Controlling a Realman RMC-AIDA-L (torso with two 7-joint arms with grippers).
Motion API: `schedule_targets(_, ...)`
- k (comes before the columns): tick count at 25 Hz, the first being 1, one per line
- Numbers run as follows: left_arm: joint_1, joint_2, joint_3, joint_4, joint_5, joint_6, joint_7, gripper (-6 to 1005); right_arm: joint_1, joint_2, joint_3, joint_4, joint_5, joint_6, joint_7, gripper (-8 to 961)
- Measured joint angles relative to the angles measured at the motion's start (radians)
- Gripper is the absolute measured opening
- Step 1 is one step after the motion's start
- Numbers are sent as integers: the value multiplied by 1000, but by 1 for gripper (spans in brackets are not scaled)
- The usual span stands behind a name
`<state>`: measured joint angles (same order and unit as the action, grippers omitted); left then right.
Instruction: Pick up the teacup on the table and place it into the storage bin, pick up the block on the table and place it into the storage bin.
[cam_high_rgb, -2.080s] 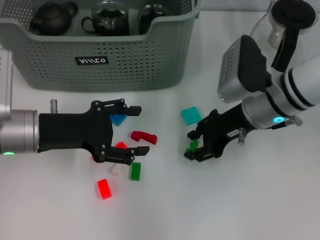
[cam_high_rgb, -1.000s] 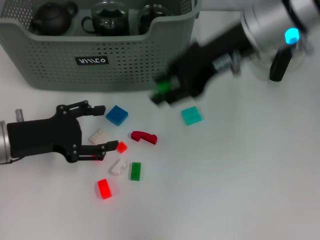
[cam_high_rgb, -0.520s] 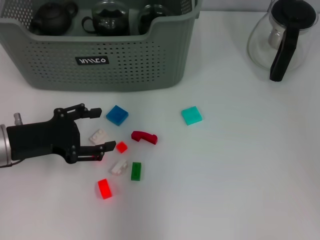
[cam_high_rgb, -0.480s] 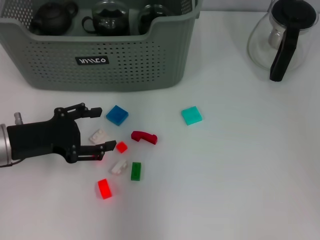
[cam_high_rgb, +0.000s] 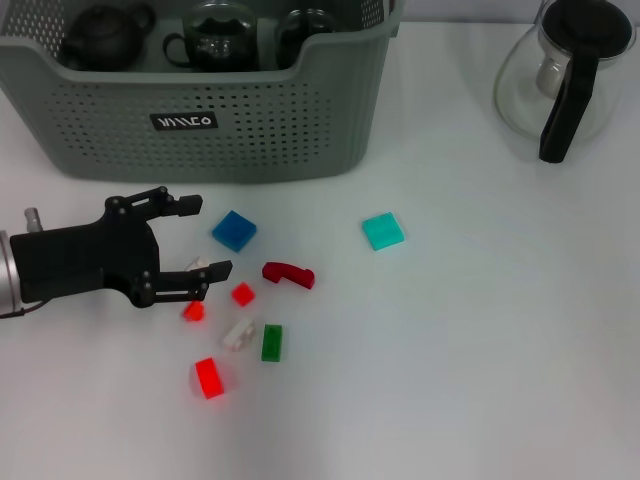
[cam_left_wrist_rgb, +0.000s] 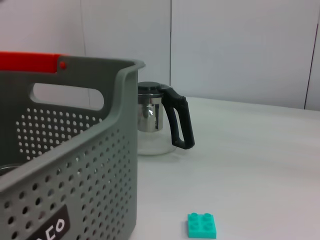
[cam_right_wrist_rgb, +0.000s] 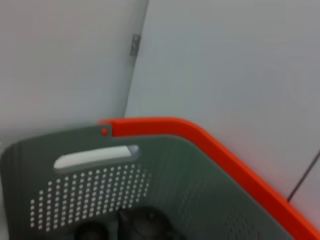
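The left gripper (cam_high_rgb: 205, 236) hovers low over the white table (cam_high_rgb: 470, 350) at the near left, its fingers spread wide and holding nothing, with a small white block (cam_high_rgb: 196, 265) between them. Just right of it lie a blue block (cam_high_rgb: 234, 230), a small red block (cam_high_rgb: 242, 293) and a dark red curved piece (cam_high_rgb: 289, 273); a teal block (cam_high_rgb: 383, 230) sits farther right. The storage bin (cam_high_rgb: 210, 125) stands at the far left with dark teaware inside. The right gripper is out of sight, its wrist camera looking down into the bin.
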<state>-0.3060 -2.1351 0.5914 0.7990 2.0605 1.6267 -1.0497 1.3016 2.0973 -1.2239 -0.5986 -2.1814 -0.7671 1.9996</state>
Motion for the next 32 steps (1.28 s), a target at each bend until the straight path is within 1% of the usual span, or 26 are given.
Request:
schedule_targets(9, -7, 4, -12, 0, 0, -2, -1, 872, -26, 0, -3, -29, -24, -17, 5, 607)
schedule_targets(10, -7, 4, -12, 0, 0, -4, 0, 872, -34, 1, -3, -48, -24, -31, 5, 610)
schedule_targets(11, -7, 3, -12, 0, 0, -4, 0, 872, -58, 2, 1, -100, -20, -72, 8, 613)
schedule_targets(12, -7, 3, -12, 0, 0, -5, 0, 872, -58, 2, 1, -100, -20, -72, 8, 654)
schedule_targets(13, -7, 2, -12, 0, 0, -4, 0, 872, -75, 3, 2, -133, -18, -97, 12, 695)
schedule_targets(16, -7, 1, -12, 0, 0, -2, 0, 872, -165, 4, -2, -296, 11, -225, 38, 818)
schedule_targets(21, -5, 4, -12, 1, 0, 2, 1, 872, -360, 0, 0, -632, 80, -518, 101, 838)
schedule_targets(22, -4, 4, -12, 1, 0, 2, 1, 872, -387, 0, -1, -680, 79, -569, 114, 842)
schedule_targets(23, -4, 4, -12, 1, 0, 2, 1, 872, -428, -1, -7, -751, 74, -642, 124, 841)
schedule_targets(25, -5, 4, -12, 1, 0, 2, 2, 872, -481, -1, -18, -845, 51, -765, 131, 840)
schedule_targets(27, -6, 4, -11, 1, 0, 2, 4, 872, -520, -2, -25, -908, 20, -886, 132, 839)
schedule_targets(28, -6, 4, -12, 0, 0, 0, 4, 872, -530, -2, -25, -918, 6, -938, 133, 838)
schedule_targets(30, -7, 4, -12, 0, 0, -2, 5, 873, -540, -2, -24, -916, -30, -1017, 140, 837)
schedule_targets(32, -7, 1, -18, 0, -1, 0, 5, 873, -537, -2, -29, -884, -92, -1055, 151, 837)
